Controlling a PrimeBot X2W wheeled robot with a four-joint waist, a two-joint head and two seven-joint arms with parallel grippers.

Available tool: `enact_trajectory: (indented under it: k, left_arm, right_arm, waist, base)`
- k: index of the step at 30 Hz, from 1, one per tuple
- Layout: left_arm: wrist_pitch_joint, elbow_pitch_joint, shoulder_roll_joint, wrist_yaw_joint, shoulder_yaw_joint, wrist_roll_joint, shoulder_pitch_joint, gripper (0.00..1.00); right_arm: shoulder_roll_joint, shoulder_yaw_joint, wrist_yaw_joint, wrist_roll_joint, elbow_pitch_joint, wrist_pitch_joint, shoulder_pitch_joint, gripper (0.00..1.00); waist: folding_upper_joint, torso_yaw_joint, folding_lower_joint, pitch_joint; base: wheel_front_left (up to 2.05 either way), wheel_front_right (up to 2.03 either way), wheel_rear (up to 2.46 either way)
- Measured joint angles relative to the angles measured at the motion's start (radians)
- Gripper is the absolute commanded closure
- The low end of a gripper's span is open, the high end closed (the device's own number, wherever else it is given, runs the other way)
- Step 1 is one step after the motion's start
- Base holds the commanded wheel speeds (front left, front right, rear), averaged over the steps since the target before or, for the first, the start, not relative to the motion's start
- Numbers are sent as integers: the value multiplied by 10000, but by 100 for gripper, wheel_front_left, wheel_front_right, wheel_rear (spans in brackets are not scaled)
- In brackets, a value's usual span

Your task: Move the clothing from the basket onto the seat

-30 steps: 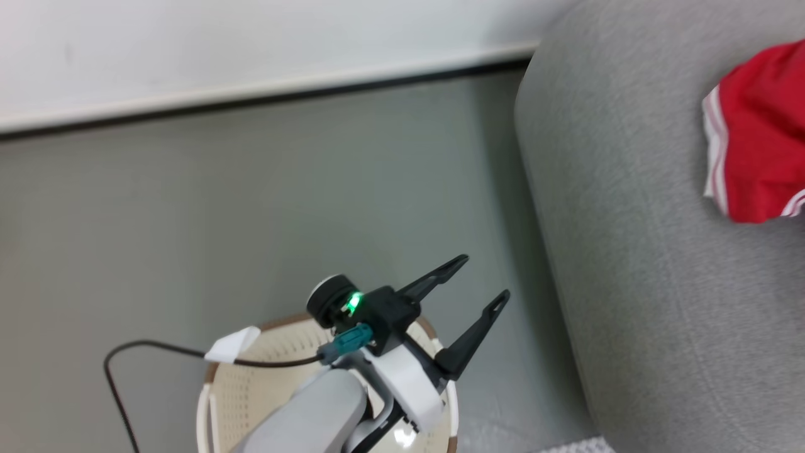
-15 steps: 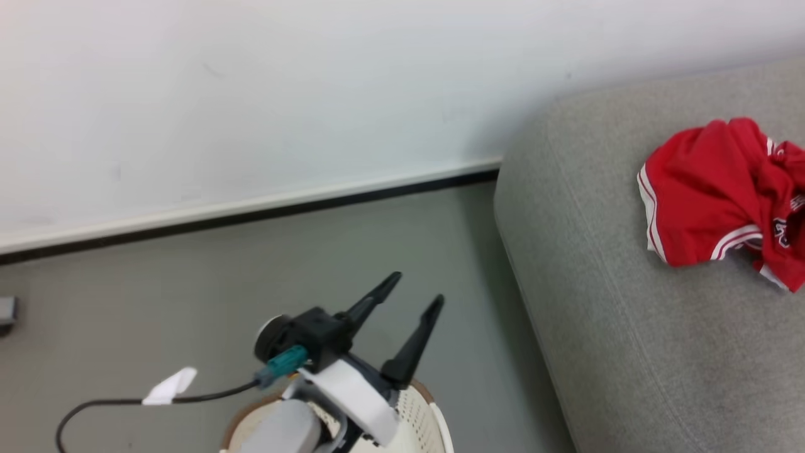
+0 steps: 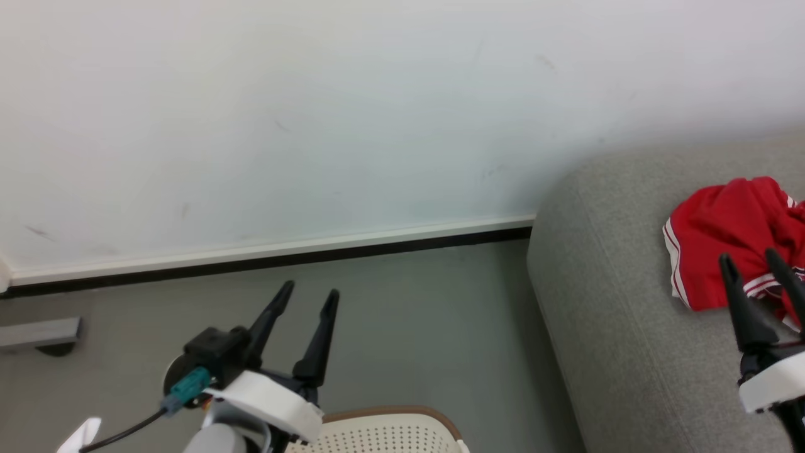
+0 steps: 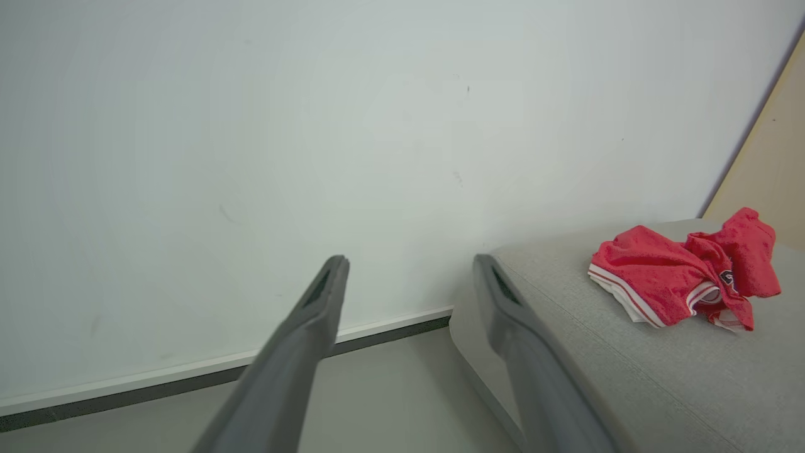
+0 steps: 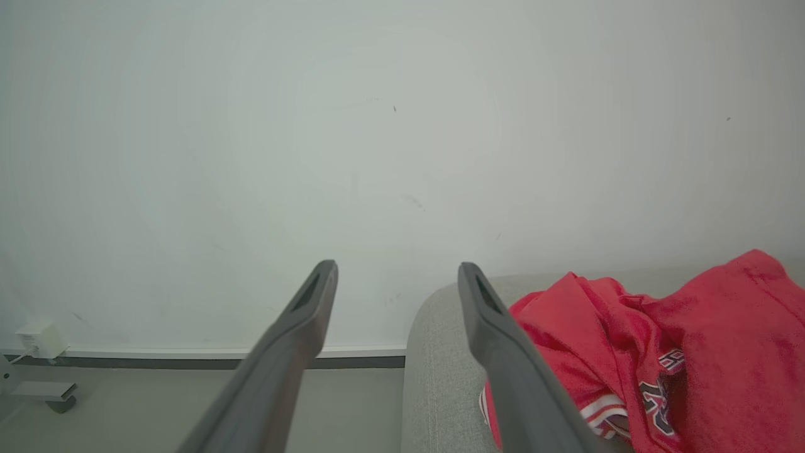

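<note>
The basket (image 3: 390,428) sat nearest, on the floor (image 3: 409,327) beside the sofa (image 3: 604,314). The left claw (image 3: 310,290) hung above it, spread and empty. The right claw (image 3: 748,257), also parted and empty, hovered over the sofa's front. The red clothing (image 3: 717,245) lay heaped just beyond, near the wall (image 3: 377,126).

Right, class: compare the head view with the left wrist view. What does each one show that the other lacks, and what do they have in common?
Head view: the basket, its brown rim at the bottom edge; the right gripper, open, at the right edge; and a teal plug on the left arm.

Left wrist view: a beige panel at the right edge, beyond the seat.

Both: the open left gripper, the grey seat with the red clothing lying on it, the white wall and the grey floor.
</note>
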Motion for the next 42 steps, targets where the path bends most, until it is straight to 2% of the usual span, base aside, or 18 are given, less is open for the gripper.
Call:
enact_trajectory:
  k: [7, 15, 27, 31, 42]
  left_arm:
    - [0, -58, -174, 245, 1417, 211, 836, 0]
    - [0, -320, -472, 483, 2826, 752, 1557, 0]
    - [0, -109, -897, 280, 3614, 1480, 2254, 0]
    - [0, -71, -976, 217, 3737, 1707, 2275, 0]
    - [0, 88, -1068, 117, 3940, 1925, 2274, 0]
  right_arm:
    - [784, 134, 0, -757, 155, -769, 760, 0]
    - [1404, 282, 0, -2600, 683, -1035, 1104, 0]
    - [2690, -1074, 0, -3831, -186, -1078, 2266, 0]
    - [2817, -1369, 0, -4065, -341, -1078, 2411, 0]
    - [2955, -1308, 0, -4128, -368, -1078, 2487, 0]
  waist:
    - [0, 407, 0, -354]
    - [0, 681, 2, -435]
    - [0, 1065, 2, -469]
    - [0, 1083, 2, -466]
    - [0, 951, 2, -428]
  base:
    - [0, 0, 0]
    - [0, 0, 0]
    - [0, 0, 0]
    - [0, 0, 0]
    - [0, 0, 0]
